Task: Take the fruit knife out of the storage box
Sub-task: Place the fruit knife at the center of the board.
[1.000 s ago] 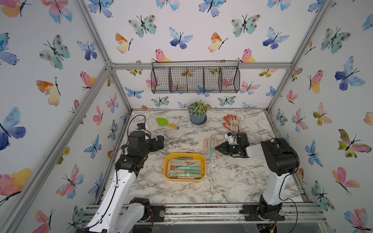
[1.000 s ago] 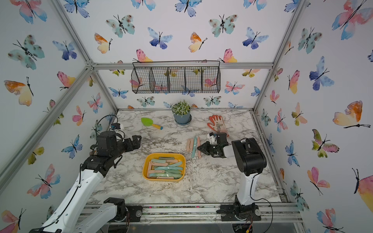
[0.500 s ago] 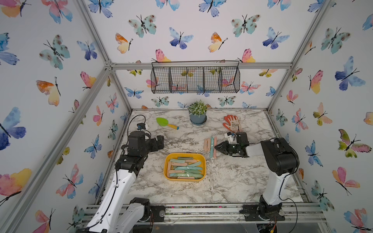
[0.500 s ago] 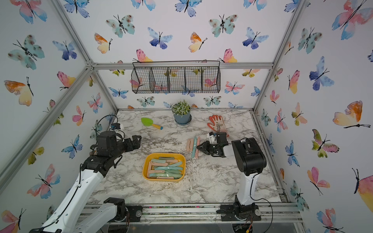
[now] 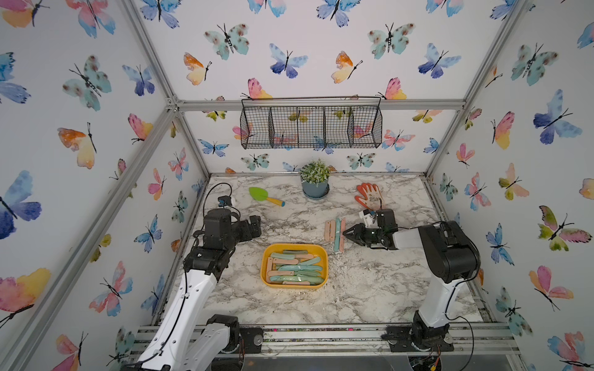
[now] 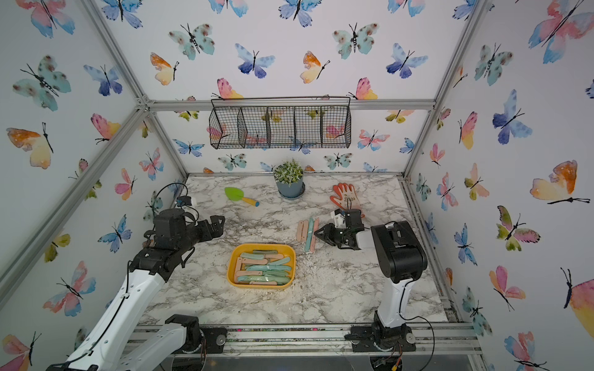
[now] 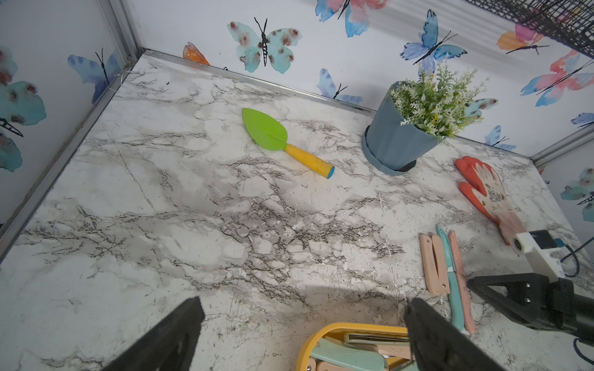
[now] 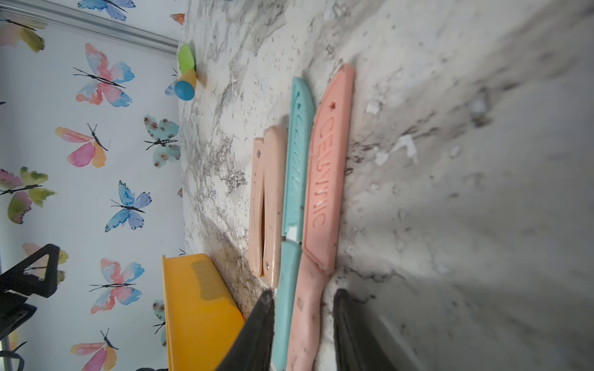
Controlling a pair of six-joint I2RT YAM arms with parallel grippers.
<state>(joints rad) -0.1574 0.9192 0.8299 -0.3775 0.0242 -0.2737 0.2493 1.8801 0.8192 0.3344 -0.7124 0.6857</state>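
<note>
The yellow-orange storage box [image 5: 265,266] [image 6: 232,266] sits mid-table with several teal and pink fruit knives [image 5: 294,268] piled in it. Three more lie side by side on the marble beyond it: a folded pink one [image 8: 268,199], a teal one [image 8: 297,154] and a pink sheathed one [image 8: 328,180]. My right gripper [image 5: 345,234] [image 8: 303,294] is low over the table and open. Its jaws straddle the teal and pink handles, with a gap on the pink side. My left gripper [image 5: 255,225] [image 7: 303,305] hovers open and empty near the box's far left corner.
A potted plant [image 5: 315,186] stands at the back wall. A green trowel [image 5: 265,196] lies to its left and an orange glove [image 5: 369,196] to its right, just behind my right wrist. A black wire basket [image 5: 311,127] hangs on the back wall.
My right jaws have spread apart around the knife handles. The pink knife lies on the table beside the teal one. Neither arm has shifted visibly.
</note>
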